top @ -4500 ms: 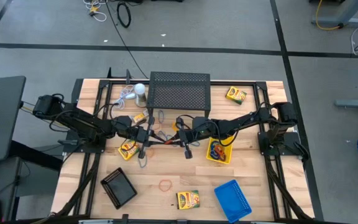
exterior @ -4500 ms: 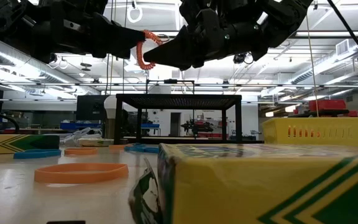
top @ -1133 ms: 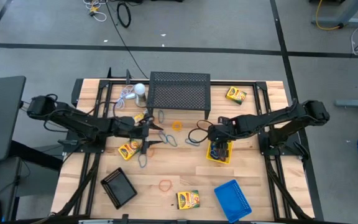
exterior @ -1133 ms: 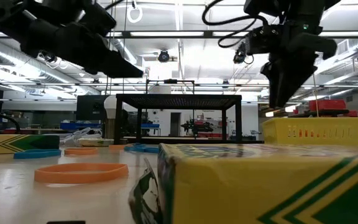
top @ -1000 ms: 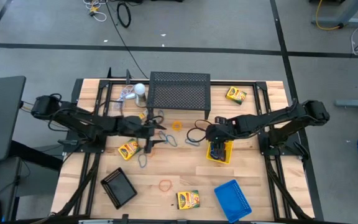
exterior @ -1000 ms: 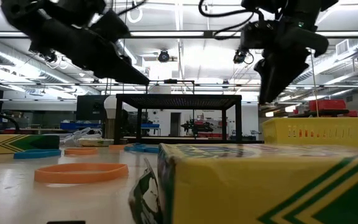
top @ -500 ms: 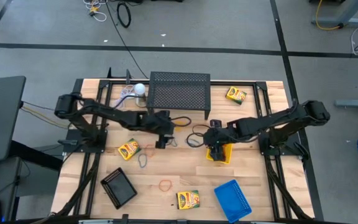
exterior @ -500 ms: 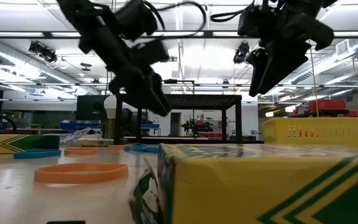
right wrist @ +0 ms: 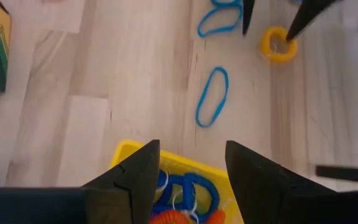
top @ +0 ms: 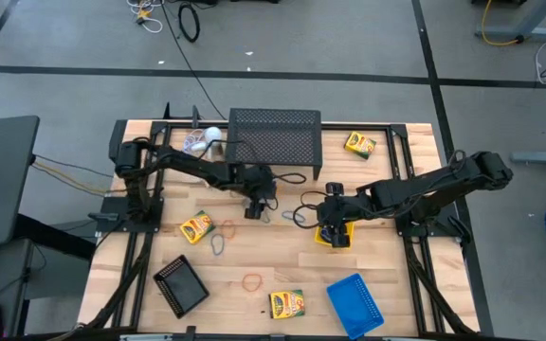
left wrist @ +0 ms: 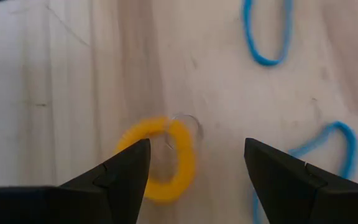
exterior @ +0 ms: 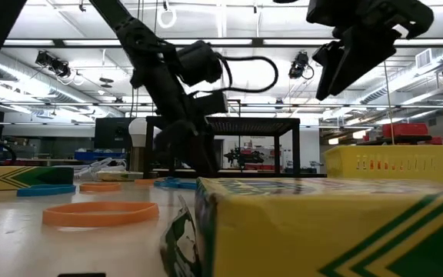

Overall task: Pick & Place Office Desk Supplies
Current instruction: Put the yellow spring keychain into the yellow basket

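Note:
My left gripper (top: 254, 208) hangs low over the table's middle, open, in front of the black mesh stand (top: 273, 142). In the left wrist view its fingers stand on either side of a yellow rubber band (left wrist: 165, 159) that lies flat on the wood, apart from both. My right gripper (top: 329, 225) is open above the yellow tray (top: 342, 237). Blue and orange bands (right wrist: 188, 190) lie in the yellow tray (right wrist: 128, 153). Blue bands (right wrist: 213, 96) lie loose on the table between the two grippers.
Crayon boxes lie at the far right (top: 359, 144), left of centre (top: 195, 227) and at the near edge (top: 287, 303). A black tray (top: 180, 284) and a blue tray (top: 355, 298) sit near the front. An orange band (top: 252, 280) and a white round object (top: 212, 135) are also there.
My left gripper has swung toward the table's right edge and gone down, stopping over the yellow band, now open. My right gripper has moved over the yellow tray and opened. My grippers no longer hold the orange band.

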